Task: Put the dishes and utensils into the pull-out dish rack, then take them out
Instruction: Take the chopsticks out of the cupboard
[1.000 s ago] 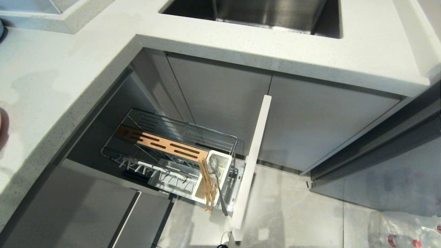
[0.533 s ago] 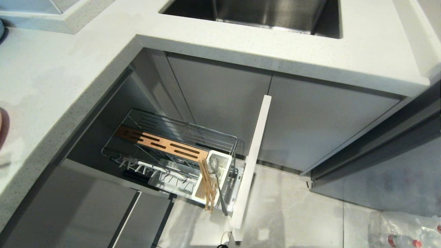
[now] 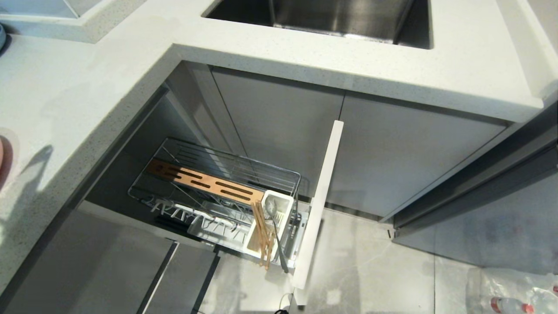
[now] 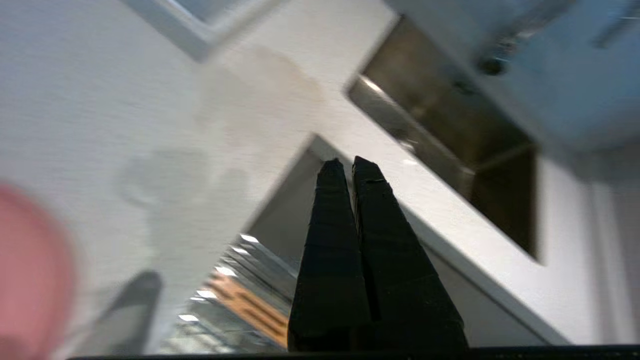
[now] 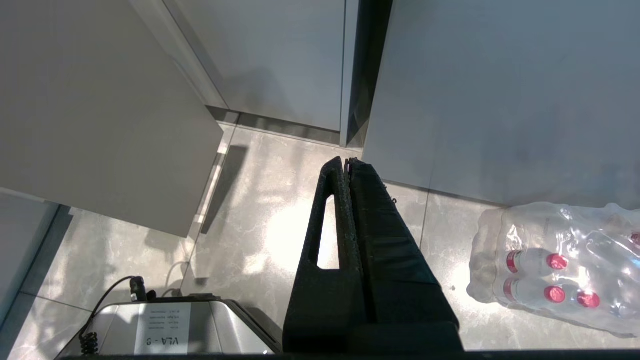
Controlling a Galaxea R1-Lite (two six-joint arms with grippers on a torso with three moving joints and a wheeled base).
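With both sets of jaws pressed together on nothing, I hold no task item. My left gripper hangs above the countertop near its inner corner; my right gripper is parked over the floor. The pull-out dish rack stands drawn out below the countertop's edge. The chopsticks and spoon lean in the white cutlery box at the rack's front end, beside the drawer front. The pink plate lies at the countertop's left edge; no bowl is visible. Judgement: the plate looks light, stiff and smooth, so grip its rim. The utensils are thin and could slip; pinch them high on their protruding ends.
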